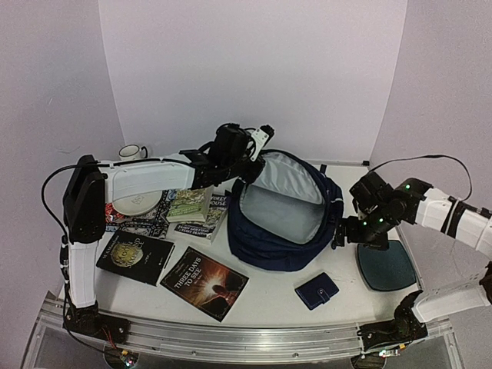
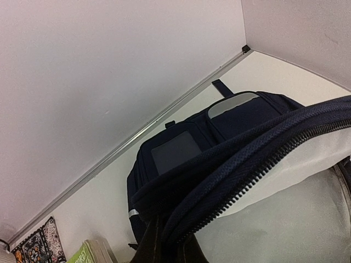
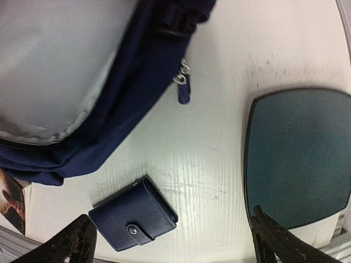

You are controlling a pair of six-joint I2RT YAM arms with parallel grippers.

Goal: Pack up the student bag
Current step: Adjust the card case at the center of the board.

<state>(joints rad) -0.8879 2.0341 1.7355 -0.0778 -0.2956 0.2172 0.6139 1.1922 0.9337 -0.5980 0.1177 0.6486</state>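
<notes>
White surface (image 1: 269, 304), lilac walls. Packing has barely started, I'd say, with everything still to go in. Far left, the mug (image 1: 132, 152), plate (image 1: 137, 203) and books (image 1: 204, 283) are all outside. Left claw (image 2: 166, 247) is pinched on the bag's upper rim, holding the flap up. Bag (image 1: 280, 242) sits centre, unzipped wide, grey lining bare as far as visible. Wallet (image 1: 317, 290) lies near its front right. Right claw (image 1: 340, 231) is spread, empty, beside the bag's right side. Teal tray (image 1: 387, 265) far right.

From my right wrist view I note the student bag (image 3: 131, 93) blurred and cut off at upper left, the teal pad (image 3: 299, 159) cropped at right.
</notes>
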